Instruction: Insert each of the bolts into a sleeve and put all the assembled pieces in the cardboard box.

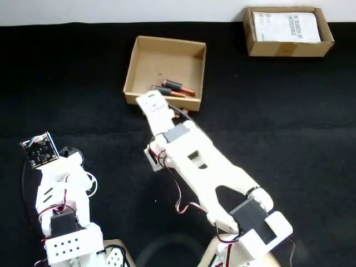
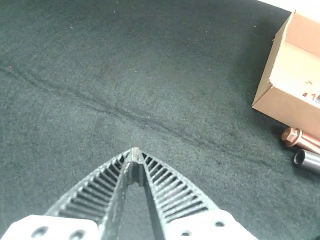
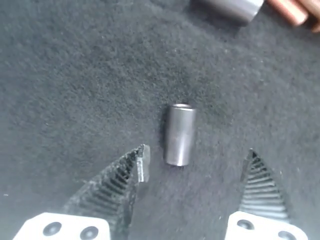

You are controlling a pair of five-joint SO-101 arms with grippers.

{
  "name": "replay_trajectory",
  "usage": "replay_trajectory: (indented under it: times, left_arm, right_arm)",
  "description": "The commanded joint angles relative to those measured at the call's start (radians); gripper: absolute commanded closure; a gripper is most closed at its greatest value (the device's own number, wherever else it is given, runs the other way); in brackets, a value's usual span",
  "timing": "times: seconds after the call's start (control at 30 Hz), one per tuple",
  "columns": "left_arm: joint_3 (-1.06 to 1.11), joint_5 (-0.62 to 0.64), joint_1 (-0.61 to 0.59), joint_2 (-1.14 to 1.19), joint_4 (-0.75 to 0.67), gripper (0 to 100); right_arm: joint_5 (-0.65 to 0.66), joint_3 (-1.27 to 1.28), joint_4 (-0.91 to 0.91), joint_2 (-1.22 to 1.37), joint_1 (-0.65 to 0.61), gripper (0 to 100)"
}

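A grey metal sleeve (image 3: 180, 134) lies on the black cloth between the fingertips of my right gripper (image 3: 198, 155), which is open and hangs just above it, apart from it. Beyond it lie another sleeve (image 3: 232, 7) and copper bolts (image 3: 290, 10). The right arm (image 1: 206, 167) stretches to the near wall of the open cardboard box (image 1: 133, 64), which holds two assembled pieces (image 1: 177, 88). My left gripper (image 2: 135, 152) is shut and holds nothing over bare cloth. Off to its side are a box corner (image 2: 292, 75), a copper bolt (image 2: 300, 139) and a sleeve (image 2: 306, 161).
A second cardboard box (image 1: 289, 49) with a printed sheet in it stands at the far right of the table. The left arm (image 1: 61, 194) is folded at the near left. Black cloth covers the table, and a white wall runs along the far edge.
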Motion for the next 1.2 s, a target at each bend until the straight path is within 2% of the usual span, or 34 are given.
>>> replay_trajectory:
  times: [0.0,0.33,0.67,0.93,1.03,1.17]
  left_arm:
    - [0.022,-0.006,0.016,0.005,-0.015,99]
    - [0.022,-0.006,0.016,-0.001,-0.015,99]
    - [0.022,-0.006,0.016,-0.002,-0.014,99]
    - [0.022,-0.006,0.016,-0.002,-0.014,99]
    - [0.022,-0.006,0.016,-0.002,-0.014,99]
    - [0.022,-0.006,0.018,0.004,-0.017,99]
  right_arm:
    - [0.034,0.028,-0.074,-0.056,0.015,72.8]
    - [0.034,0.025,-0.094,0.039,0.021,73.8]
    - [0.034,-0.061,-0.094,0.191,0.025,99.2]
    - [0.034,-0.113,-0.084,0.223,0.048,99.1]
    - [0.034,-0.165,-0.002,0.223,0.048,99.1]
    - [0.034,-0.335,0.194,0.220,0.054,99.1]
